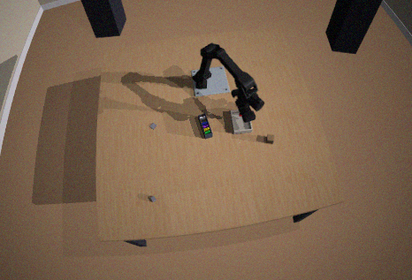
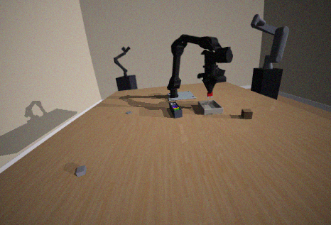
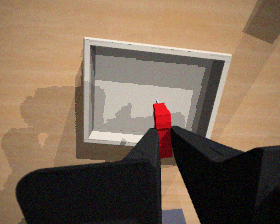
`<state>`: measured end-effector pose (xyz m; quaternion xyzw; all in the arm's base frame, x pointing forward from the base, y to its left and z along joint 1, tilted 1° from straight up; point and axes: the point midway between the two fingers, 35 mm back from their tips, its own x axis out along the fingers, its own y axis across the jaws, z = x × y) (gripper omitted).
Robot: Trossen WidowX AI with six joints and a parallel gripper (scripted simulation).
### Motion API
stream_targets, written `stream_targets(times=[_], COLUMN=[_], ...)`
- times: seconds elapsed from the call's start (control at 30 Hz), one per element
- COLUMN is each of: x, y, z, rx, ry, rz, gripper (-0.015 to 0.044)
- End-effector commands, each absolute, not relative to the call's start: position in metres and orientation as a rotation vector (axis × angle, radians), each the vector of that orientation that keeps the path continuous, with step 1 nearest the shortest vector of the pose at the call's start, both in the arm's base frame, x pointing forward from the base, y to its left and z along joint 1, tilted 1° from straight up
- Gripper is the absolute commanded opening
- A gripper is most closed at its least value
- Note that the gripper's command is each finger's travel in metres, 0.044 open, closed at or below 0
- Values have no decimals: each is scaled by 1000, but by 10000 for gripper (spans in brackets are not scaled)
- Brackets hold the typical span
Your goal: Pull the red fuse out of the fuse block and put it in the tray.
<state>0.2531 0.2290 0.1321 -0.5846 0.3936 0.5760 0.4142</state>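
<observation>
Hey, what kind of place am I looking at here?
Probably a robotics test room: a bare-walled space with a big wooden table, a black arm bolted to a metal plate, and more arms on dark pedestals. The hand holds a red fuse over a tray.

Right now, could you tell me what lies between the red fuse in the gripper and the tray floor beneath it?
Nothing: in the exterior view the red fuse, clamped in the gripper, hangs above the tray with only open air between them.
</observation>
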Motion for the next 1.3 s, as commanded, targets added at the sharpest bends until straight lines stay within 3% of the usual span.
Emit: stream_targets(times=[0.0,0.83,1.27], x=[253,253,254], y=[231,231,231], z=[127,91,97], rx=[-1461,-1461,-1467], ry=[1001,1001,995], rz=[1445,1445,1447], gripper=[0,0,330])
